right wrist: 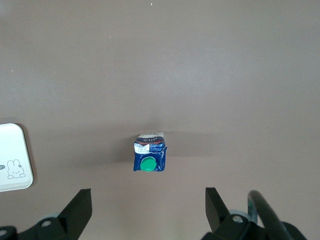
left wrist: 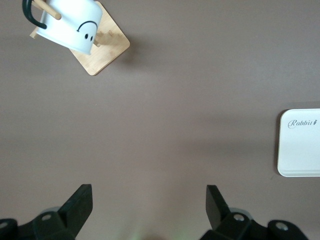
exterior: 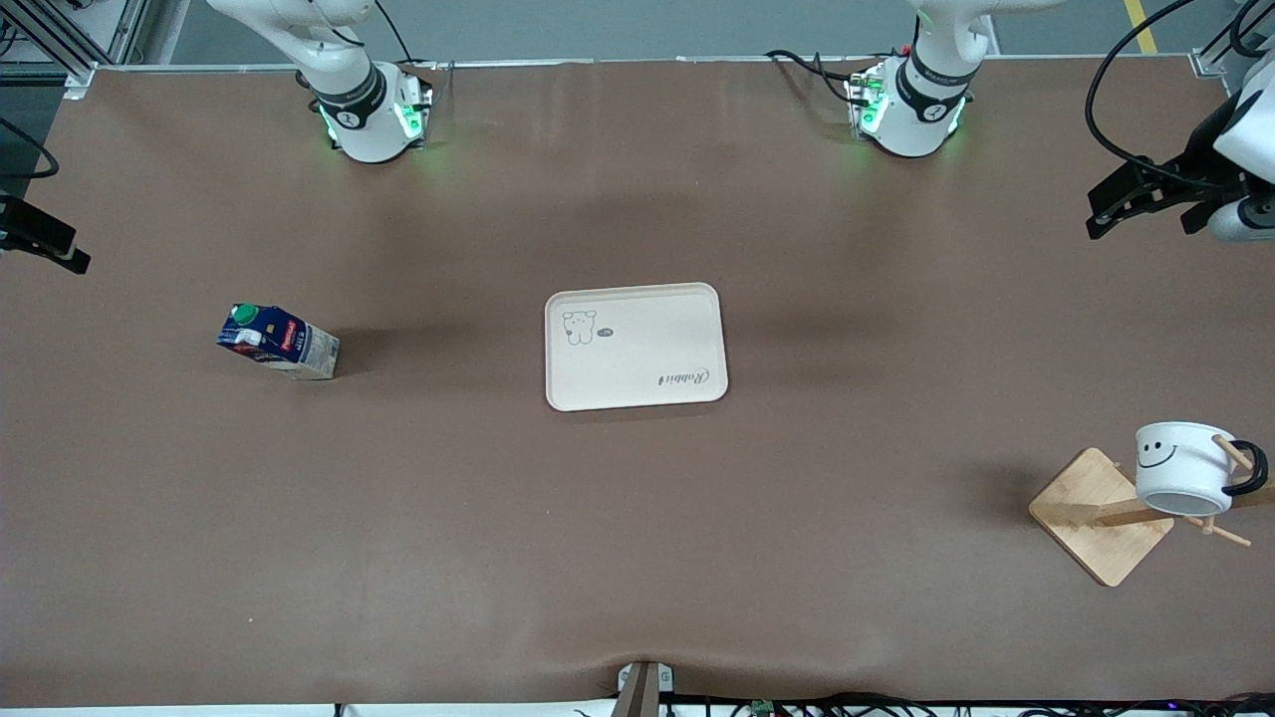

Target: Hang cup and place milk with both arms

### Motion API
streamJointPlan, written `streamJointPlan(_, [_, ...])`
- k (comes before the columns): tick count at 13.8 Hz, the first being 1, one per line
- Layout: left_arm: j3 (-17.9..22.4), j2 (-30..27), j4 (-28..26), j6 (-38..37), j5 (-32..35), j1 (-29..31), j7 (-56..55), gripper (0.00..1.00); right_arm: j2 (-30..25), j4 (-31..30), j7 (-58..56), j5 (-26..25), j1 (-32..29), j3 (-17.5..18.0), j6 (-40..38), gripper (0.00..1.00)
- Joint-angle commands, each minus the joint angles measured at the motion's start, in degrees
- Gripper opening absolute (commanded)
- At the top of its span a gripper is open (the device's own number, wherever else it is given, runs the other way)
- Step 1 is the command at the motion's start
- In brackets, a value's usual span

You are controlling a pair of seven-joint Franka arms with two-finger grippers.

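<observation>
Nearest the front camera, at the left arm's end of the surface (exterior: 637, 558), the cup (exterior: 1180, 468) hangs by its black handle on a peg of the wooden rack (exterior: 1101, 528), tilted, its smiley outward; that half of the job looks done, and the cup needs no grip to stay there, since the peg carries it through the loop.

Farther up, the tray (exterior: 636, 346) lies flat and bare mid-surface, reachable from both ends, so it is the likely landing spot for the milk (exterior: 278, 342); the milk stands upright, cap up, toward the right arm's end, level with the tray and well apart from it, untouched.

The left pincer (left wrist: 149, 202) hangs high over its end of the surface, fingers spread wide and holding nothing, the rack and cup well below it in the left wrist view; this arm seems to be waiting.

The right pincer (right wrist: 148, 202) is raised over the milk's end, fingers likewise spread and empty, facing down with the carton in sight between them though far below; a pose suited, I judge, to a descent onto the carton.
</observation>
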Motion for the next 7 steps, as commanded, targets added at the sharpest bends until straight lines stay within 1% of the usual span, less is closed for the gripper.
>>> streamJointPlan(1, [-0.1, 0.3, 0.9, -0.3, -0.4, 0.5, 0.7, 1.0, 0.5, 1.2, 0.5, -0.4, -0.6, 0.7, -0.6, 1.0])
streamJointPlan(7, [0.0, 0.2, 1.7, -1.4, -0.5, 0.4, 0.4, 1.0, 0.5, 1.2, 0.5, -0.4, -0.7, 0.7, -0.7, 1.0])
